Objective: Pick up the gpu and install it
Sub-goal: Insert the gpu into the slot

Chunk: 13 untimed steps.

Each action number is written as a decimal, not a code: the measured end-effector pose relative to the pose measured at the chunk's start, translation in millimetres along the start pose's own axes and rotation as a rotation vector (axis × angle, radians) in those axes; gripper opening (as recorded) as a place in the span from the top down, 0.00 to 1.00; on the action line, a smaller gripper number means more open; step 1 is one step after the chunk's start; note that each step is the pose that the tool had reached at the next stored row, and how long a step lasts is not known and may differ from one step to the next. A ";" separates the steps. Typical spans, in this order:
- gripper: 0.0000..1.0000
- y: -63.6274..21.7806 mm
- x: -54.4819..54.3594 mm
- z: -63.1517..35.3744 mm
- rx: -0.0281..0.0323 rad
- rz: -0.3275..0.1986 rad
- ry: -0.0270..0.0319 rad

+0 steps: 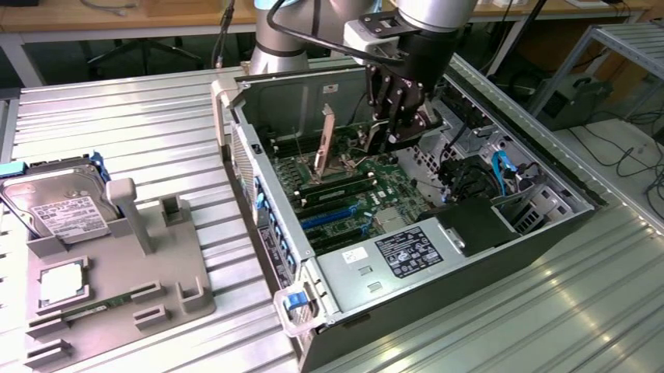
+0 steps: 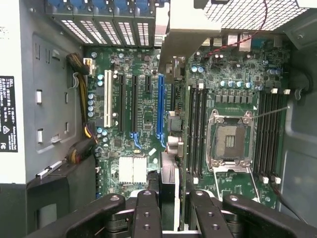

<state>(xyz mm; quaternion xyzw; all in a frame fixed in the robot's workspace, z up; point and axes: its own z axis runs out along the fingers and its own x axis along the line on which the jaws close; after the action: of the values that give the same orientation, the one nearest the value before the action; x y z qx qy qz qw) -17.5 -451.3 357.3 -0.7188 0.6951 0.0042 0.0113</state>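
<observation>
Claw [image 2: 167, 218] fingers, clenched on the gpu [image 2: 168, 144], hold the card edge-on above the motherboard [image 2: 129, 124], beside the blue slot [image 2: 160, 106] at its 3 o'clock. Insertion step; seating likely calls for exact alignment with the slot, then descent.

gpu [image 2: 168, 129] in gripper [image 2: 168, 198], over mobo [image 2: 129, 99]

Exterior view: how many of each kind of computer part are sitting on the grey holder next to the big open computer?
Hard drive: 1
Processor chip: 1
Green memory stick: 1
Total on the grey holder: 3
</observation>
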 end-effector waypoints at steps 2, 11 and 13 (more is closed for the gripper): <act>0.72 0.0 0.0 1.6 -0.0023 0.000 -0.0001; 0.72 0.0 0.2 8.6 -0.0047 0.000 0.0000; 0.72 0.0 0.2 9.9 -0.0047 0.000 0.0000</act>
<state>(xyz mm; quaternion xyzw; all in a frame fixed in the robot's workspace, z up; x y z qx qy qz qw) -17.4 -451.3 347.4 -0.7188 0.6951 0.0059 0.0097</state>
